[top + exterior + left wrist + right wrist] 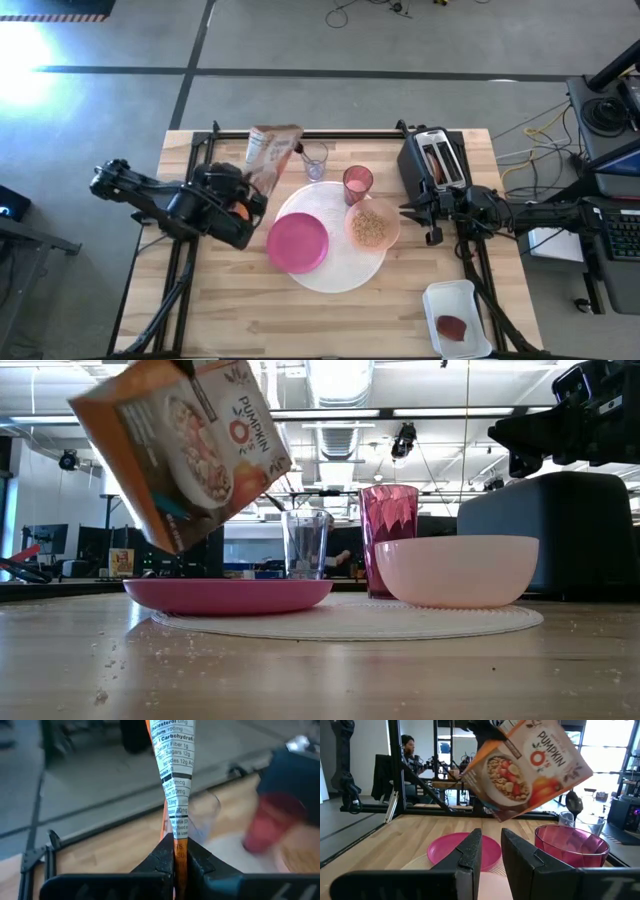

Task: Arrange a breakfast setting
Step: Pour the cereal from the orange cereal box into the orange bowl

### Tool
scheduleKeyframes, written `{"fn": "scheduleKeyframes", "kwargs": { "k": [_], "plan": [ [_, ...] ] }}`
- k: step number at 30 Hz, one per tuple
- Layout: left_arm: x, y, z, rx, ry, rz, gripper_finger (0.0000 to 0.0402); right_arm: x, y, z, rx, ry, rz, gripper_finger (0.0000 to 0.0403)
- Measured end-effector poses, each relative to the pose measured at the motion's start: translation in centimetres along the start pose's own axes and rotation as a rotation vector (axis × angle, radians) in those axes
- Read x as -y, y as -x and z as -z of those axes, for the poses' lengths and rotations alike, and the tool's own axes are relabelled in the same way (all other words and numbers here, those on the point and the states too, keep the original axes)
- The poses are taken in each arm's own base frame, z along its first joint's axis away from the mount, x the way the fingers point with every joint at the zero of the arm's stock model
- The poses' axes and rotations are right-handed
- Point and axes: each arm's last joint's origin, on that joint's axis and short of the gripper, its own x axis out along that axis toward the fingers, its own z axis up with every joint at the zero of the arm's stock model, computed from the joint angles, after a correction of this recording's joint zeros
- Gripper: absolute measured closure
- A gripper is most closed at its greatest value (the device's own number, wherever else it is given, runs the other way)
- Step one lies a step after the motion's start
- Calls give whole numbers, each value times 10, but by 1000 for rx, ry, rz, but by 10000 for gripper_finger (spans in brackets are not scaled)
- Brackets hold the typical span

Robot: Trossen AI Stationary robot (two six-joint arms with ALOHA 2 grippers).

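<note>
Plate (297, 243): set on mat (340, 272), beside cereal-filled bowl (371, 226).
Box (272, 155): pinched tilted by left hand (175, 860), above bench.
Right hand (432, 222): narrow, empty, near toaster (432, 157).
Left: box to be placed.

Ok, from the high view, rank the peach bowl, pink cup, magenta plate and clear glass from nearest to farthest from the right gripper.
Measured from the right gripper, at the table's right side:
1. Peach bowl, on the mat's right edge, beside the gripper.
2. Translucent pink cup, just behind the bowl.
3. Small clear glass and magenta plate: too close to call; the glass sits at the back, the plate on the mat's left.
</note>
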Motion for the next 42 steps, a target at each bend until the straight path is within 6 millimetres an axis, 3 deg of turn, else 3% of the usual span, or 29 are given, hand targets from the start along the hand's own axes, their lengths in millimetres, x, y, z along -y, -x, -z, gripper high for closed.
{"fn": "scheduleKeyframes", "kwargs": {
  "k": [22, 42],
  "plan": [
    [-12, -37, 60, 365, 139, -76, 401, 0, 0, 0, 0, 0, 0, 339],
    [-33, -81, 117, 497, 184, -111, 401, 0, 0, 0, 0, 0, 0, 339]
  ]
}}
